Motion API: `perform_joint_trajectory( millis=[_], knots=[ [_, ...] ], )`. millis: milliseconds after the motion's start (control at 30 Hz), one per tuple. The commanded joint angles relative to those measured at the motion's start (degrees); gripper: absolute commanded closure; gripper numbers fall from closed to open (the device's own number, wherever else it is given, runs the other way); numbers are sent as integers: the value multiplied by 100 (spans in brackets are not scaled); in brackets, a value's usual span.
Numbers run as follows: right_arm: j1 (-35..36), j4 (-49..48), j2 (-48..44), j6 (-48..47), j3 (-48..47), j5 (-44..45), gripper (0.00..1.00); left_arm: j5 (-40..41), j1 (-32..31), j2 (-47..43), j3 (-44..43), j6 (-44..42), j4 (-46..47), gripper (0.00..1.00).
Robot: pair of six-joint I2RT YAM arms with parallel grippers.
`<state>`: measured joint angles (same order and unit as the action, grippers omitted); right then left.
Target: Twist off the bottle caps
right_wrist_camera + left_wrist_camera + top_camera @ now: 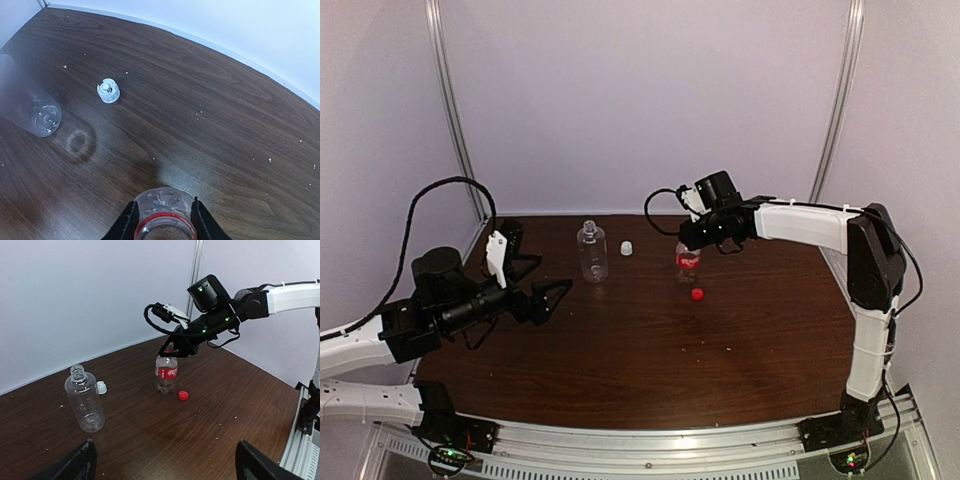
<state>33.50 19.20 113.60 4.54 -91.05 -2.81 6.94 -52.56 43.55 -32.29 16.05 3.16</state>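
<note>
Brown wood table is carrying both bottles upright. The plain bottle is standing far left, the white cap lying just right of it. The right gripper is pinching the neck of the red-labelled bottle, the red cap lying just nearer. The left gripper is hanging spread wide at the left, grasping nothing.

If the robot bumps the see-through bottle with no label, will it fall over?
Probably. The plain bottle looks empty and open, so it is likely light and would tip or slide easily. It stands tall on a small base. Once down, its round sides would likely let it roll across the smooth table.
</note>
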Motion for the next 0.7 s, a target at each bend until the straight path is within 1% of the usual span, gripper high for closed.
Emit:
perform_joint_trajectory(
  millis=[0, 467, 633, 667],
  knots=[
    [-27, -175, -152, 17, 217, -16, 61, 107, 1, -30, 35, 56, 186, 2],
    [-32, -122, -599, -5, 411, 200, 19, 155, 1, -28, 30, 40, 170, 2],
    [-27, -58, -930, 14, 514, 254, 4, 307, 1, -71, 55, -17, 121, 2],
    [-32, -45, -1023, 35, 562, 375, 1, 354, 0, -81, 52, -35, 97, 2]
  ],
)
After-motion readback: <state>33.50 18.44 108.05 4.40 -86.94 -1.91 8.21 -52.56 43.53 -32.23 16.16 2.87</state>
